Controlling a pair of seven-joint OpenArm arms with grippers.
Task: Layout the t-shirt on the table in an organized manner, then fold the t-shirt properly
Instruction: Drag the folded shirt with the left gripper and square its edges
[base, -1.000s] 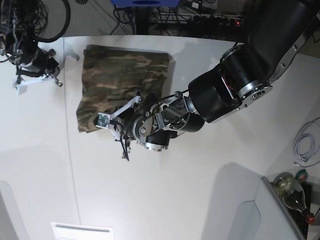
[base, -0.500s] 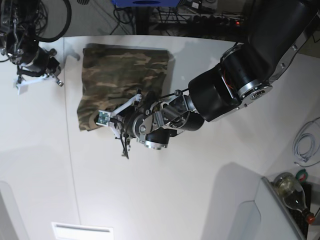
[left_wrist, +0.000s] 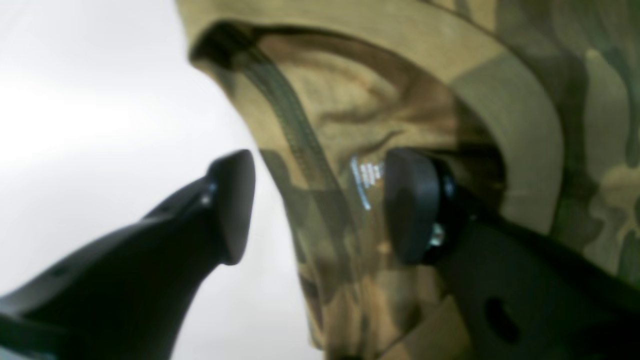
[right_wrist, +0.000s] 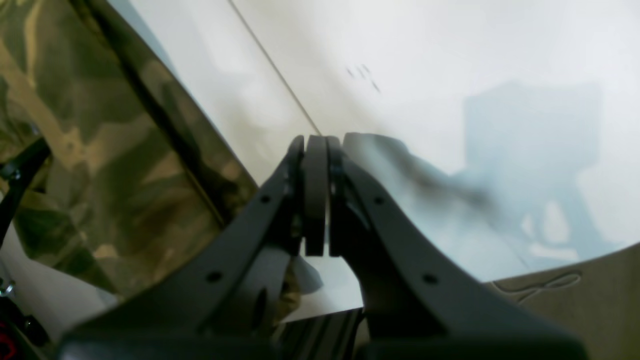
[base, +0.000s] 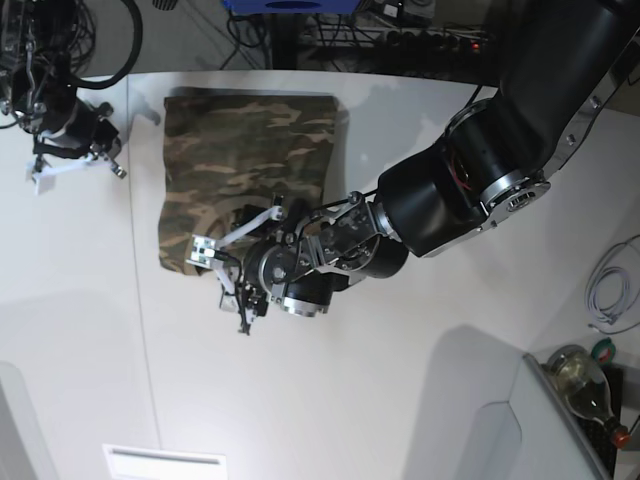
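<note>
The camouflage t-shirt (base: 250, 150) lies folded into a rough rectangle on the white table (base: 400, 380), at the far left. My left gripper (base: 230, 282) is at its near edge, open. In the left wrist view the shirt's edge (left_wrist: 320, 165) with a ribbed band runs between the fingertips: one fingertip (left_wrist: 232, 205) is over bare table, the other (left_wrist: 410, 205) is against the cloth. The left gripper (left_wrist: 320, 205) holds nothing. My right gripper (base: 72, 150) is off the shirt's left side, and the right gripper (right_wrist: 316, 200) shows its jaws shut on nothing. The shirt (right_wrist: 100, 150) is to its right.
A thin dark seam (base: 140, 300) runs down the table left of the shirt; the same seam (right_wrist: 275, 65) shows ahead of the right gripper. A glass bottle (base: 585, 385) and a white cable (base: 610, 290) are at the right edge. Dark cables and equipment stand beyond the far edge.
The left gripper has opened and let go of the shirt's edge, after sliding a little left and toward the near side. The cloth now lies flatter. The right arm has hardly moved.
</note>
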